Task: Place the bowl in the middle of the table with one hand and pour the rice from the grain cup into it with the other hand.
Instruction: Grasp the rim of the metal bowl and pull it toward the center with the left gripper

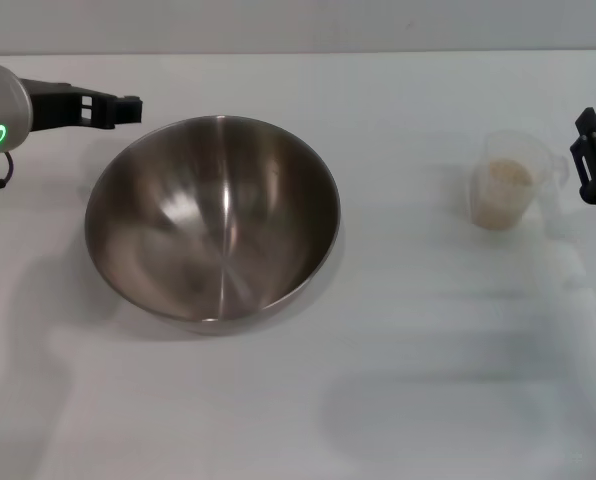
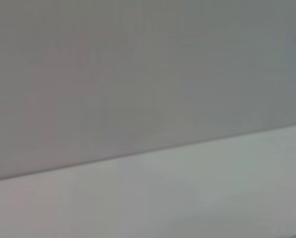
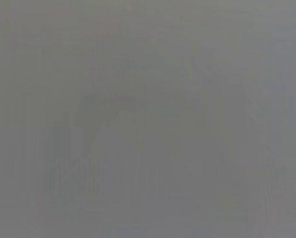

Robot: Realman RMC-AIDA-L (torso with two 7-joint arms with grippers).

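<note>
The steel bowl (image 1: 213, 225) stands empty on the white table (image 1: 398, 400), left of the middle. The clear grain cup (image 1: 511, 180) stands upright at the right, with rice (image 1: 507, 183) inside. My left gripper (image 1: 126, 108) hovers at the far left, just beyond the bowl's far-left rim and apart from it. My right gripper (image 1: 590, 160) shows partly at the right edge, close beside the cup's handle; I cannot tell whether it touches. The left wrist view shows only the table's surface (image 2: 187, 198) and a grey wall. The right wrist view shows only plain grey.
The table's far edge meets a grey wall (image 1: 298, 25) at the back. White tabletop runs between the bowl and the cup and along the front.
</note>
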